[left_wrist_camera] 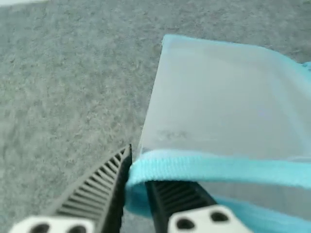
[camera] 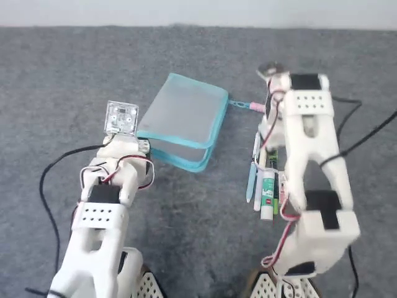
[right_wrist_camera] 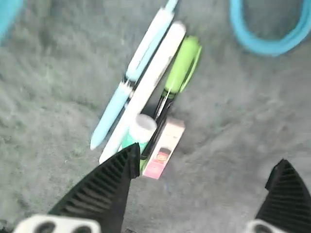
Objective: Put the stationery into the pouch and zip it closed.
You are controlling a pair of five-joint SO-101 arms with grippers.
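Lying bundled on the grey tabletop (camera: 62, 74), the stationery (camera: 263, 180) sits near the pouch (camera: 183, 118), on its unzipped side, long axes running away from the robot's base. The right hand (right_wrist_camera: 208, 160) hangs directly over it, spread wide, and is clearly the nearer one. The left hand (left_wrist_camera: 138, 194) pinches the pouch's teal rim at its near corner.

grey carpet-like tabletop (camera: 62, 74), pale wall strip (camera: 186, 12) along far edge, bg
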